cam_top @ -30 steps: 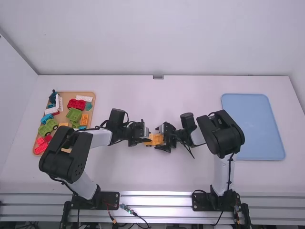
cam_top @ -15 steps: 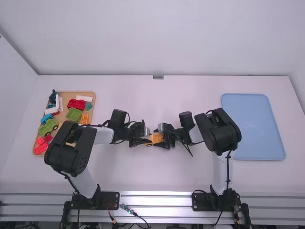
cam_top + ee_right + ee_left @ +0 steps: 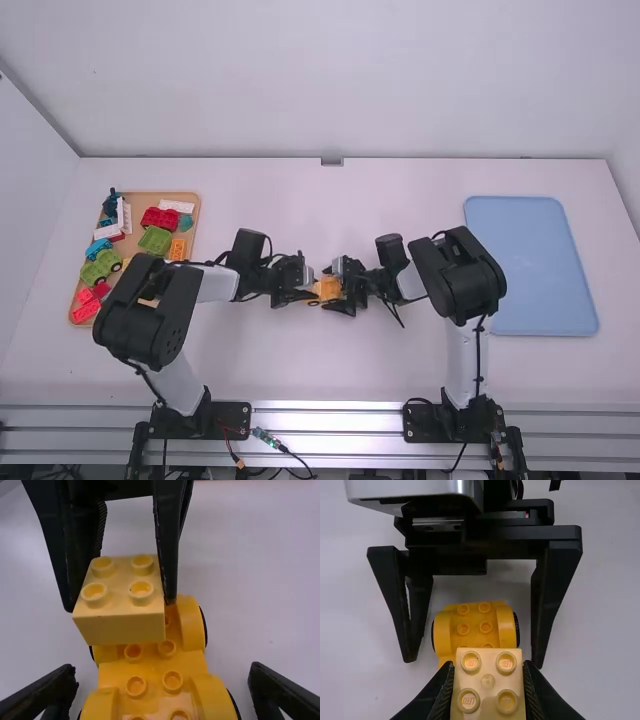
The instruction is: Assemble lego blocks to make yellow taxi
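On a white table (image 3: 330, 370), a yellow wheeled base (image 3: 152, 665) is placed near the middle, between two robot grippers that are brought in from opposite sides. By the left gripper (image 3: 312, 291), a small yellow block (image 3: 118, 594) is held, its four studs facing up; the fingers are closed against two of its sides. The block is positioned over one end of the base, part of which is covered by it from above; whether the two are touching cannot be told. The right gripper (image 3: 336, 287) is opened wide, one finger set on each side of the base, and nothing is gripped by it. To the left, a tan tray (image 3: 138, 215) is filled with red, green, blue, white and orange toy pieces (image 3: 160, 218). To the right, a flat light-blue tray (image 3: 545, 270) is laid.
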### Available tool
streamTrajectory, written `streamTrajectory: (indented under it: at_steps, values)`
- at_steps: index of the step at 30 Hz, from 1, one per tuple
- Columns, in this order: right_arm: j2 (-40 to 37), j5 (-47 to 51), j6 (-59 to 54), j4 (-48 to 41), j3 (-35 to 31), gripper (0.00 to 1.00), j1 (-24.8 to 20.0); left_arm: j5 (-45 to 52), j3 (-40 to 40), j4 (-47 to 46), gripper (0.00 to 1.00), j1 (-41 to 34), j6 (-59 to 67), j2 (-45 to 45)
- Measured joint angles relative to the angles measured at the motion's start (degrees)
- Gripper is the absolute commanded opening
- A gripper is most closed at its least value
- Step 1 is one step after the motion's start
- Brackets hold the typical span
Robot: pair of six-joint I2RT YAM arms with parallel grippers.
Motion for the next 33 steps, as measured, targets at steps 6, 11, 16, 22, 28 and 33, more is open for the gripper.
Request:
streamTrajectory:
  at_steps: [6, 11, 16, 22, 28, 33]
  values:
    - [0.00, 0.04, -0.15, -1.09, 0.02, 0.81, 0.68, 0.02, 0.00, 0.00, 0.02, 0.00, 0.00, 0.00]
    - [0.00, 1.20, -1.84, -5.09, 1.49, 0.68, 3.04, 0.00, 0.00, 0.02, 0.02, 0.00, 0.00, 0.00]
    - [-0.02, 1.97, -2.45, -5.35, 1.95, 0.60, 3.17, -0.02, 0.00, 0.00, 0.02, 0.00, 0.00, 0.00]
    - [0.00, 2.01, -1.27, -5.05, 1.95, 0.59, 2.10, -0.94, 0.00, -0.07, 0.02, 0.00, 0.00, 0.00]
    - [0.00, 2.03, -0.17, -4.96, 1.95, 0.56, 2.21, -1.95, 0.00, -0.02, 0.02, 0.00, 0.02, 0.00]
    - [0.00, 2.40, -0.11, -4.66, 1.95, 0.56, 3.19, -2.38, 0.00, -0.24, 0.02, 0.00, 0.66, -0.02]
